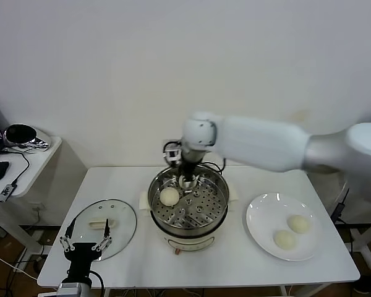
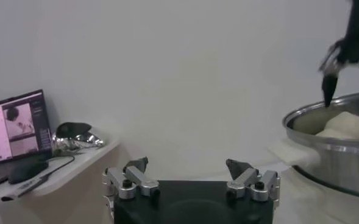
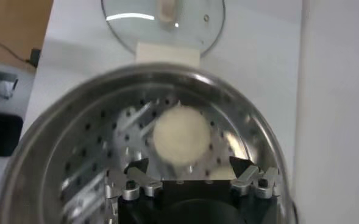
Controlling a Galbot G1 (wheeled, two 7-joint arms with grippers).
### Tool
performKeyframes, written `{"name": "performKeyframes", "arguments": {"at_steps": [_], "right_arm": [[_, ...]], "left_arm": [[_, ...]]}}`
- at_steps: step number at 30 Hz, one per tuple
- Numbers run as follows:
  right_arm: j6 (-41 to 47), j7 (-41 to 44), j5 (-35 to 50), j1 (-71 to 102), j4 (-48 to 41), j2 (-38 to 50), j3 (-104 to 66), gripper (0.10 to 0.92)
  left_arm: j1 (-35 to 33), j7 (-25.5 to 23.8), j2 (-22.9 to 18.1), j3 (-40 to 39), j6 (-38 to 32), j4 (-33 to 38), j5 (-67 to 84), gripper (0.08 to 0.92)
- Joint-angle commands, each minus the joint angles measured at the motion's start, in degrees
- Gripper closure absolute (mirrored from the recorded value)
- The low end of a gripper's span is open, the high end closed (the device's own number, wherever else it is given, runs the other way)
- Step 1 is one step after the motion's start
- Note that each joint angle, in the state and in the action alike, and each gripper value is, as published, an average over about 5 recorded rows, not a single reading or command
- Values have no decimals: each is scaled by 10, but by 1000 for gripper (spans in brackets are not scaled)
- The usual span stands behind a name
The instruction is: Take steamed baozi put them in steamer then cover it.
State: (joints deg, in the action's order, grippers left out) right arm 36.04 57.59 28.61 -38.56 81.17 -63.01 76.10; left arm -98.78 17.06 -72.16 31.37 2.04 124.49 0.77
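Steel steamer [image 1: 217, 199] at frame centre holds one baozi [image 1: 169, 196], perhaps a second beneath my right gripper [image 1: 187, 183], whose jaws gape empty. Two wait on the plate [image 1: 256, 230], lower right. Withdrawing carelessly, I could clip the rim.

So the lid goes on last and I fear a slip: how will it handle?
The lid is glass, so probably heavy, slick and breakable. It lies flat; its bar handle looks the safest grip for the left gripper.
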Motion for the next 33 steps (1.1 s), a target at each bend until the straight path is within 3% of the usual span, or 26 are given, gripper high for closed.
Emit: {"name": "performKeyframes", "arguments": {"at_steps": [1,8,16,25,33], "right_arm": [[-39,60,-41,-83,154,195,23,203],[-132,104,-165,-46,211,383,24,203],[-178,87,-263,156,206,486,-90,203],[-187,54,-333,431,155,481,-284,203],[-191,35,-357,517,87,415,-353,203]], "left_arm": [[0,-1,0,-8,0,0,-5,177],[-3,-1,1,-16,0,-2,-14,177],[-5,0,0,-16,0,-6,-18,177],[-13,0,-2,-11,-2,-11,-23,177],[-14,0,-2,-5,-2,-12,-22,177]]}}
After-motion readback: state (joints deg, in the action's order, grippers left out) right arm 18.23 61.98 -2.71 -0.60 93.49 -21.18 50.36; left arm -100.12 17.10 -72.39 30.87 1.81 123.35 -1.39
